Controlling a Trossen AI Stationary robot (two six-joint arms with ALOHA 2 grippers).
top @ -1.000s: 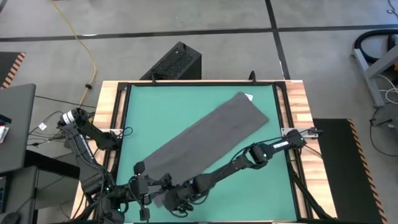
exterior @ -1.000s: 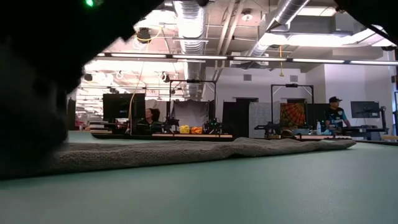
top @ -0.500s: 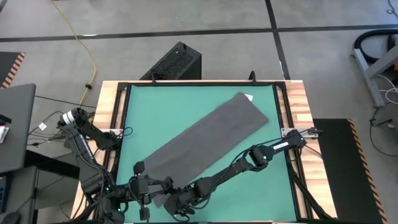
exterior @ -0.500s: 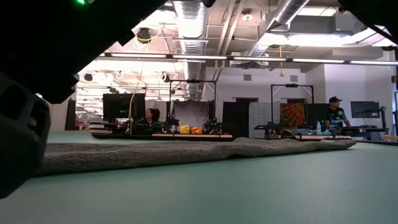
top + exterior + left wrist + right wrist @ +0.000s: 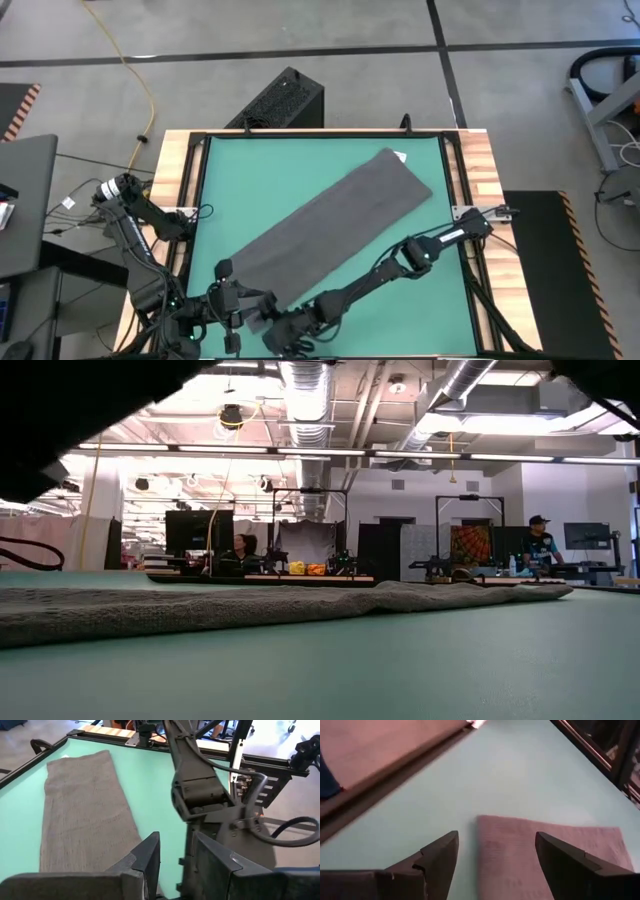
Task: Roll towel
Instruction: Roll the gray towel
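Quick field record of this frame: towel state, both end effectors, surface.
towel: dark grey, flat, unrolled, diagonal across the mat; white tag at far corner
surface: green mat, wood-edged table
left end effector: near edge of the table, at the towel's near end, fingers apart, nothing between them
right end effector: open, empty, over the towel's near end

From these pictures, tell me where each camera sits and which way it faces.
High: overhead, straight down on the table, towel and both arms.
Low: table height, level across the towel into the room; only dark arm parts at the top.
Left wrist: past the open left gripper along the towel; right arm beside.
Right wrist: past the open right gripper at a towel corner.
All share the towel.
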